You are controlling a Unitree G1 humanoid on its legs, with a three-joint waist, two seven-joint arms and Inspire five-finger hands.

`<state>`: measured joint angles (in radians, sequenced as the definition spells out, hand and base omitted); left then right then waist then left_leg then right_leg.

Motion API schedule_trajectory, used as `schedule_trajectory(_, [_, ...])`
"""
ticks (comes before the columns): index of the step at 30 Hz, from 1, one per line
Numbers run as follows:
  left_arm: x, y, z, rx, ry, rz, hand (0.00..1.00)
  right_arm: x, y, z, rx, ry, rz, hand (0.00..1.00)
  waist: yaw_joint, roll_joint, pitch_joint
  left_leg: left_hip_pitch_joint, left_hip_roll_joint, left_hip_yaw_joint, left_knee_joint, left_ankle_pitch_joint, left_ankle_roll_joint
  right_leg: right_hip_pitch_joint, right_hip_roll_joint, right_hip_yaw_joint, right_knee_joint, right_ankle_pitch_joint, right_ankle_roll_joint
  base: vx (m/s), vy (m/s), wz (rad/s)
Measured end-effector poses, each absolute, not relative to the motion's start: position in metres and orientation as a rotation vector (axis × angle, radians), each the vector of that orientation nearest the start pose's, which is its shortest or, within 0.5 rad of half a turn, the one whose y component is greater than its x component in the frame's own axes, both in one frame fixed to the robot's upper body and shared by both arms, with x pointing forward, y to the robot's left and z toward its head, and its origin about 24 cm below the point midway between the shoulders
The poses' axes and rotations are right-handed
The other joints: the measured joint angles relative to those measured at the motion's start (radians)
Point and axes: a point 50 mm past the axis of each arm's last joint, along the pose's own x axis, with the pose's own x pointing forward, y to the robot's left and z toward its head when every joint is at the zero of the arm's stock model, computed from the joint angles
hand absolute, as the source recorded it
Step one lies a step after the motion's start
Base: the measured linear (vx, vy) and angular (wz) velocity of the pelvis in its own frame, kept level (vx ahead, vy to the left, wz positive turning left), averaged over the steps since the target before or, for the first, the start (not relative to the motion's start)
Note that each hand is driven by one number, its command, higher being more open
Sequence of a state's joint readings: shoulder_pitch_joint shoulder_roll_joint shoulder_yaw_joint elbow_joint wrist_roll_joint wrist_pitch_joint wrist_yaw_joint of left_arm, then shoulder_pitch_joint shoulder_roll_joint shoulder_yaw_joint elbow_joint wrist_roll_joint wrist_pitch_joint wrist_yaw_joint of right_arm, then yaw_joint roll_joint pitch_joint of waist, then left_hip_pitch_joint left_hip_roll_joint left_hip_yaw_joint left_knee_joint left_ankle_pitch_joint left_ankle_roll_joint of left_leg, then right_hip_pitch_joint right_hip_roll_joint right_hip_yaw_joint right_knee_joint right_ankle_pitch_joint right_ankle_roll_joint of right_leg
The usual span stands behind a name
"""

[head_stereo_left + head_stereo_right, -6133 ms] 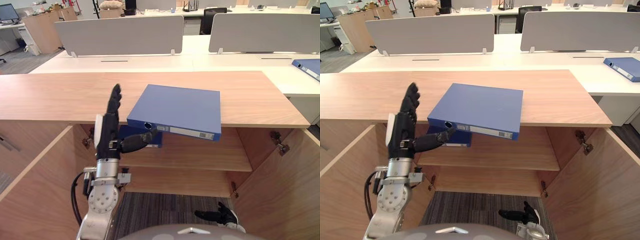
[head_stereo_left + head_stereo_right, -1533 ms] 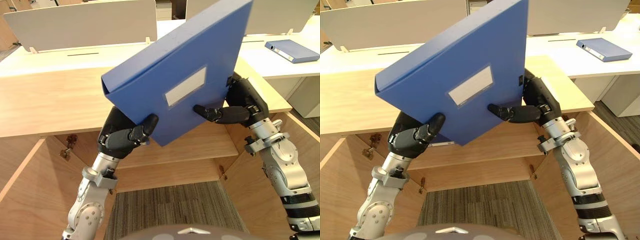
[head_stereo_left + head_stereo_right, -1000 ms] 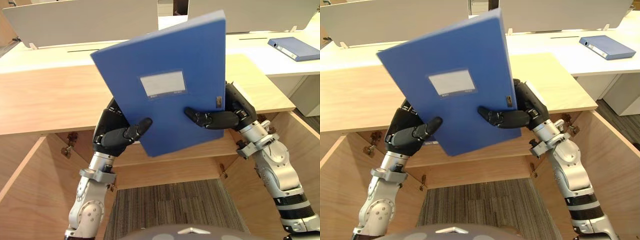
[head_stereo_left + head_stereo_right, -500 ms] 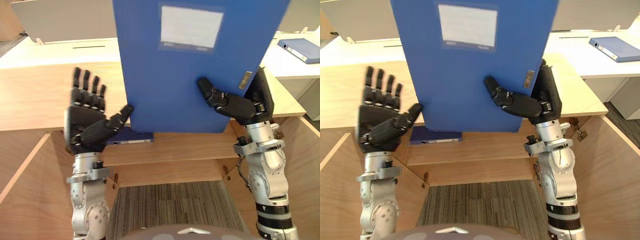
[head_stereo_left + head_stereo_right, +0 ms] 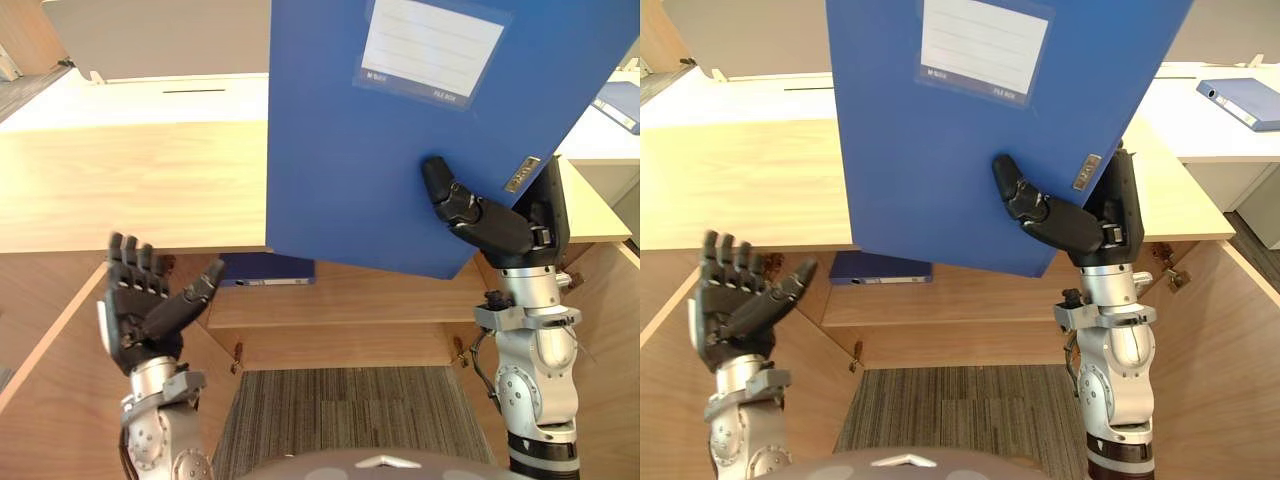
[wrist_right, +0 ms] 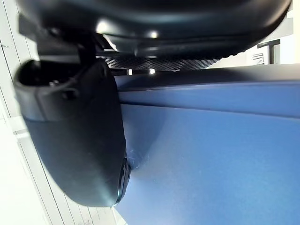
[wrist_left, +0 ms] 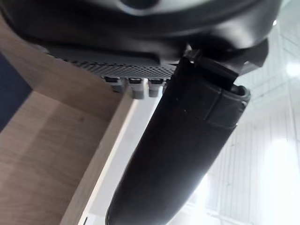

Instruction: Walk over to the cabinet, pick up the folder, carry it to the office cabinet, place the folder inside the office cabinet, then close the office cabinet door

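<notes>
A large blue folder (image 5: 400, 150) with a white label stands upright in the air in front of me, above the wooden cabinet (image 5: 130, 180). My right hand (image 5: 500, 225) grips its lower right corner, thumb across the front face and fingers behind it. The right wrist view shows the thumb pressed on the blue folder (image 6: 211, 159). My left hand (image 5: 150, 310) is lower left, apart from the folder, palm up and fingers spread, holding nothing. Its thumb (image 7: 178, 145) shows past the cabinet edge in the left wrist view.
The cabinet stands open below me, with a shelf (image 5: 350, 310) inside and a second blue folder (image 5: 265, 270) lying on it. Both doors (image 5: 1230, 340) swing out at either side. Another blue folder (image 5: 1240, 100) lies on the white desk far right. Grey carpet (image 5: 340, 420) lies below.
The left hand has dropped away from the folder and lowered to the left, fingers spread. The right hand alone now holds the folder, closer to the camera and tilted slightly.
</notes>
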<state>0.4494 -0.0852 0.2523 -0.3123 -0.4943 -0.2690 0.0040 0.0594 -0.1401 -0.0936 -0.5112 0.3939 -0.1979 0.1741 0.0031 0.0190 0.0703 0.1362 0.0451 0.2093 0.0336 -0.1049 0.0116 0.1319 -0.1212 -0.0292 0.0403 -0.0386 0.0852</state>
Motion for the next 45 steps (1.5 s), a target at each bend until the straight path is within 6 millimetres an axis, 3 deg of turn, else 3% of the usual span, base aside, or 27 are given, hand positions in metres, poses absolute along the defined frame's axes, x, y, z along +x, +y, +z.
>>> schedule_trajectory(9, [0.130, 0.223, -0.023, -0.333, 0.163, 0.513, 1.00, 0.206, -0.161, 0.155, 0.197, -0.618, 0.265, 0.00, -0.001, -0.012, 0.008, 0.002, 0.000, -0.004, 0.000, 0.000, 0.000, 0.004, 0.000, 0.000, -0.001, 0.000, 0.000, 0.00, -0.004, 0.01])
schedule_trajectory(27, [0.097, 0.199, -0.110, -0.193, 0.664, 0.433, 1.00, 0.209, -0.133, 0.097, 0.252, -0.322, 0.356, 0.00, 0.000, -0.012, 0.009, -0.007, -0.001, 0.009, 0.000, 0.002, -0.002, -0.010, 0.002, 0.005, -0.006, 0.000, 0.000, 0.00, -0.001, -0.01])
schedule_trajectory(35, [0.079, 0.204, -0.138, -0.135, 0.857, 0.406, 1.00, 0.207, -0.114, 0.080, 0.091, -0.241, 0.429, 0.00, 0.004, -0.020, 0.038, -0.076, 0.000, 0.019, 0.028, 0.005, -0.003, -0.068, 0.001, 0.012, -0.011, 0.000, 0.000, 0.00, -0.016, -0.04])
schedule_trajectory(39, [0.107, 0.209, -0.136, -0.084, 0.823, 0.375, 1.00, 0.219, -0.097, 0.084, -0.054, -0.280, 0.492, 0.00, 0.008, -0.006, 0.135, -0.214, 0.023, 0.005, 0.160, -0.025, 0.001, -0.174, 0.009, 0.013, 0.056, 0.000, -0.001, -0.11, -0.017, 0.04])
schedule_trajectory(41, [0.125, 0.210, -0.134, -0.061, 0.803, 0.358, 1.00, 0.229, -0.083, 0.095, -0.145, -0.345, 0.552, 0.00, 0.009, 0.008, 0.211, -0.322, 0.044, -0.002, 0.263, -0.046, 0.004, -0.277, 0.018, 0.015, 0.142, -0.012, -0.009, -0.20, 0.010, -0.02])
schedule_trajectory(45, [0.154, 0.212, -0.123, -0.048, 0.722, 0.352, 1.00, 0.238, -0.065, 0.109, -0.317, -0.445, 0.617, 0.00, 0.021, 0.014, 0.284, -0.504, 0.061, -0.010, 0.415, -0.077, 0.006, -0.475, 0.015, 0.015, 0.324, -0.069, -0.007, -0.22, -0.001, -0.01])
